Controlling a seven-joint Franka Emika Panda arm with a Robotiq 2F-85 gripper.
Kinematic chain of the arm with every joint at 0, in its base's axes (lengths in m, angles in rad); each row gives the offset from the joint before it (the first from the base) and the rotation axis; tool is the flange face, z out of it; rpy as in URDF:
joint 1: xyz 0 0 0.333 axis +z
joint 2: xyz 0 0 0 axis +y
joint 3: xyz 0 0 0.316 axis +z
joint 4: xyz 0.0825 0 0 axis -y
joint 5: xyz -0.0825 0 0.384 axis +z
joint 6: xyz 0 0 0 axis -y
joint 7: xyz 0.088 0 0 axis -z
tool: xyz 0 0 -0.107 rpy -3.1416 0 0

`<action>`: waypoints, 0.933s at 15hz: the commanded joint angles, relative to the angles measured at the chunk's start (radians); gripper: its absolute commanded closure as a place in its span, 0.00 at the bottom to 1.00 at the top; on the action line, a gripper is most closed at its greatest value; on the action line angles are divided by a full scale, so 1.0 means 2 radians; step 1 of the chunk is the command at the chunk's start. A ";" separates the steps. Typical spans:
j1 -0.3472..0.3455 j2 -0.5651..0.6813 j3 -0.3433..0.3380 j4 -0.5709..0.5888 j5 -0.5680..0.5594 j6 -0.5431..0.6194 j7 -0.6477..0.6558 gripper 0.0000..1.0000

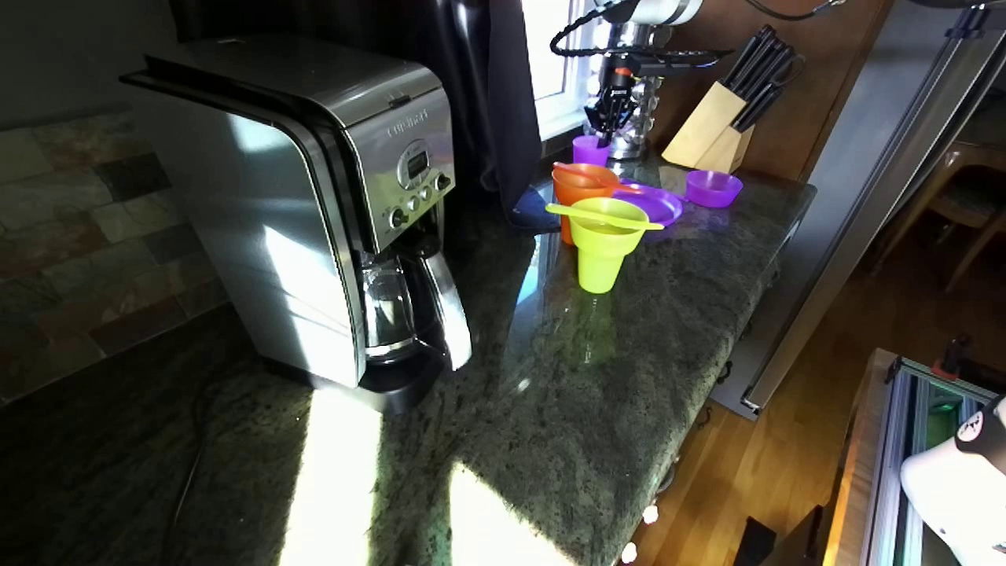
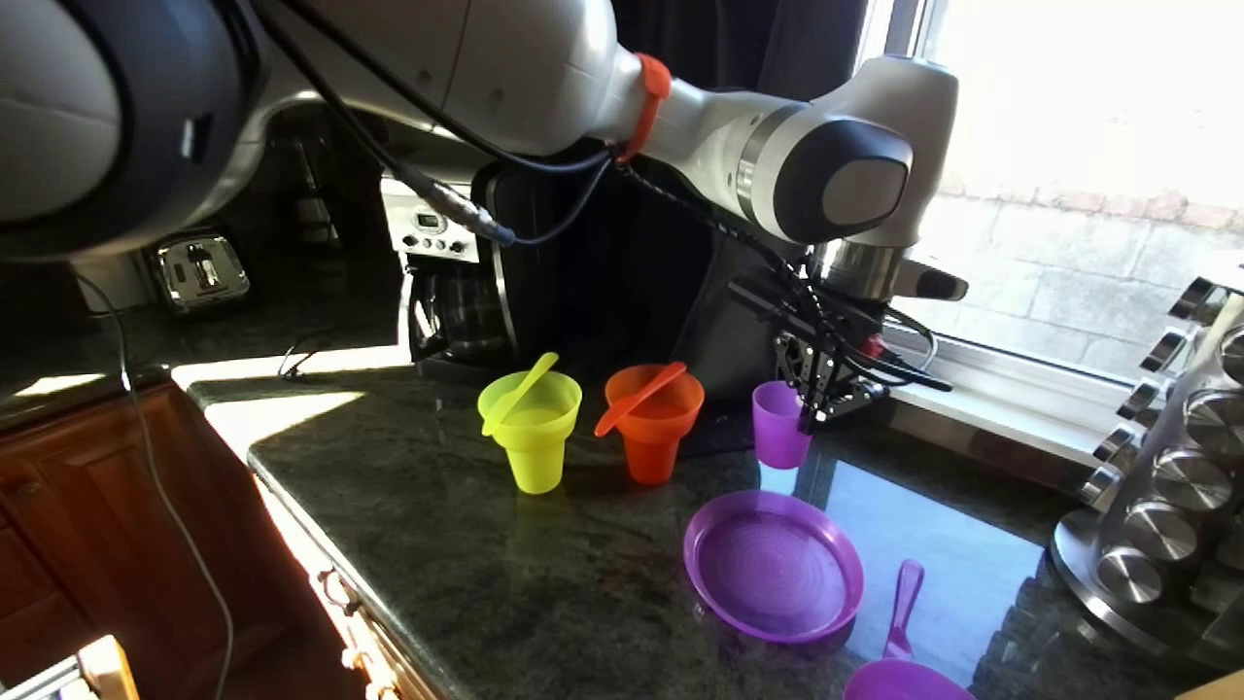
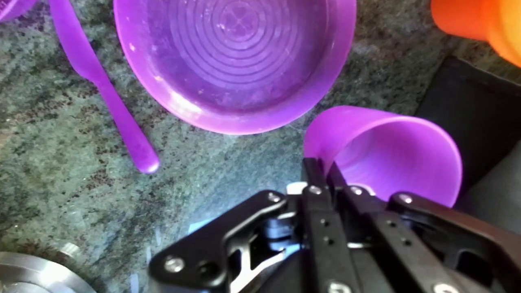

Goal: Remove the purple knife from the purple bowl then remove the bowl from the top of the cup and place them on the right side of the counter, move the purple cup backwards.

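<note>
Purple bowl (image 2: 904, 682), nearest in an exterior view, is cut off by the lower edge; purple knife (image 3: 85, 67) lies on the dark counter (image 2: 544, 603) right behind it, handle end toward the window (image 2: 1079, 233); can't tell if the 2 touch. Purple plate (image 2: 773, 566) lies flat to the knife's L, just apart. Spice rack (image 2: 1188, 476) stands far R, partly out of frame. Beyond plate: lime-green flared cup (image 2: 537, 462) w/ lime-green utensil (image 2: 520, 396) across its rim, then orange flared cup (image 2: 649, 452) w/ orange utensil (image 2: 639, 399) likewise, side by side, apart. Purple cup (image 2: 780, 437), last in the row, is abt upright just behind plate; base contact w/ counter unclear. Robot arm (image 2: 544, 68) reaches over from L, gripper (image 3: 324, 165) pinching purple cup's wall, 1 finger inside rim, 1 outside, per wrist view. Bkgd: coffee maker (image 2: 447, 229), then toaster (image 2: 202, 274), farthest L.
</note>
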 commanded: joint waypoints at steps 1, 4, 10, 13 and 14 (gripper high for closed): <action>-0.008 0.038 0.011 0.044 -0.006 -0.017 -0.013 0.99; -0.009 0.055 0.016 0.060 -0.001 -0.018 -0.008 0.99; -0.007 0.080 0.020 0.089 -0.005 -0.016 -0.005 0.99; -0.007 0.088 0.020 0.098 -0.007 -0.018 -0.005 0.99; -0.008 0.089 0.021 0.099 -0.007 -0.020 -0.006 0.99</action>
